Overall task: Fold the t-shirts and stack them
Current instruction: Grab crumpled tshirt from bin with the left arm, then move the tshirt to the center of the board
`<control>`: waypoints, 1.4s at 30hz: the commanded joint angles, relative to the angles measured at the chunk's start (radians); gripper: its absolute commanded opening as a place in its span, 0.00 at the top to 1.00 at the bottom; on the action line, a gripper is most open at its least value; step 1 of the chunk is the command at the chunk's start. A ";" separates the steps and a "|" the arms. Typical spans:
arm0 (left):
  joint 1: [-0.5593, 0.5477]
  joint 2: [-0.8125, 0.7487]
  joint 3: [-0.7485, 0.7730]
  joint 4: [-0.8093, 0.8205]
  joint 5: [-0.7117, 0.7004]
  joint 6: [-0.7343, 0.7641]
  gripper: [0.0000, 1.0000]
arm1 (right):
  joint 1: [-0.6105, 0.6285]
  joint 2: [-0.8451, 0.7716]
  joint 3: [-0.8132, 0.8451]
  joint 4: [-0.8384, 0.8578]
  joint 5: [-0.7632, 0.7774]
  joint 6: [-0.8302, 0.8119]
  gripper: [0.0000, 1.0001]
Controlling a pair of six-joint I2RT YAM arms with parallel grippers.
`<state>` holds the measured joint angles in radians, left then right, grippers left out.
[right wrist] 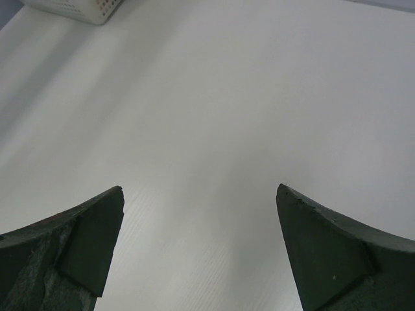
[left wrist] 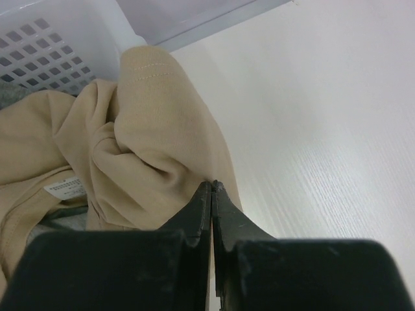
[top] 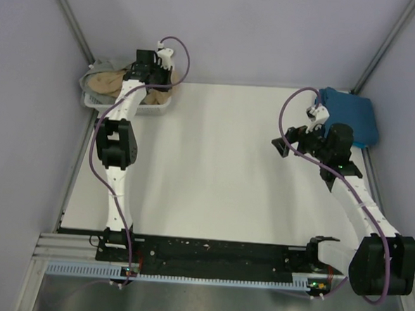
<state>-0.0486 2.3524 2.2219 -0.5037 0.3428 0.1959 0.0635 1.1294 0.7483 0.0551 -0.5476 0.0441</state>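
The tan t-shirt (top: 107, 84) lies crumpled in the white slatted basket (top: 91, 101) at the back left. One part hangs over the basket's right rim. In the left wrist view the tan t-shirt (left wrist: 130, 142) fills the left half, its white label showing. My left gripper (left wrist: 213, 186) is shut with its tips pinched on the tan cloth's edge; it also shows in the top view (top: 154, 78). A grey-green t-shirt (top: 98, 70) lies under the tan one. The teal-blue t-shirt (top: 351, 115) lies folded at the back right. My right gripper (top: 286, 139) is open and empty above the table, left of it.
The basket wall (left wrist: 39, 39) stands behind the tan cloth, and its corner (right wrist: 78, 8) shows far off in the right wrist view. White tabletop (right wrist: 214, 116) lies under the right gripper (right wrist: 200, 194). Grey walls close the back and sides.
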 commanded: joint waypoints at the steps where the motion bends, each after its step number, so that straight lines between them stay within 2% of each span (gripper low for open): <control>1: 0.003 -0.034 0.027 -0.001 -0.004 -0.010 1.00 | 0.013 -0.045 0.037 0.005 0.005 -0.026 0.01; 7: 0.006 -0.157 -0.010 0.054 -0.027 -0.007 1.00 | 0.012 -0.077 0.039 -0.008 0.014 -0.035 0.01; 16: 0.007 -0.340 -0.087 0.037 0.007 0.069 1.00 | 0.012 -0.097 0.029 -0.006 0.012 -0.029 0.01; 22: 0.015 -0.519 -0.076 0.021 -0.014 0.115 1.00 | 0.010 -0.121 0.034 -0.008 0.003 -0.013 0.01; 28: 0.016 -0.646 0.128 -0.105 -0.011 0.171 1.00 | 0.030 -0.146 0.043 0.031 -0.015 0.023 0.01; 33: 0.016 -0.691 0.368 -0.257 0.019 0.134 1.00 | 0.130 -0.134 0.098 0.034 -0.018 -0.001 0.01; 35: 0.016 -0.705 0.442 -0.356 0.080 0.105 1.00 | 0.180 -0.122 0.123 0.045 -0.015 0.002 0.01; 38: 0.013 -0.732 0.469 -0.475 0.266 0.071 1.00 | 0.238 -0.097 0.157 0.052 -0.008 0.000 0.01; 40: -0.006 -0.755 0.408 -0.524 0.391 0.033 1.00 | 0.269 -0.077 0.175 0.054 -0.018 0.000 0.01; 42: -0.077 -0.781 0.279 -0.561 0.435 0.060 1.00 | 0.289 -0.059 0.187 0.066 -0.035 0.008 0.01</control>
<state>-0.0441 1.5921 2.6400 -0.9283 0.5522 0.2821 0.3092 1.0393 0.8745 0.0635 -0.5510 0.0517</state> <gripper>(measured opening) 0.008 0.987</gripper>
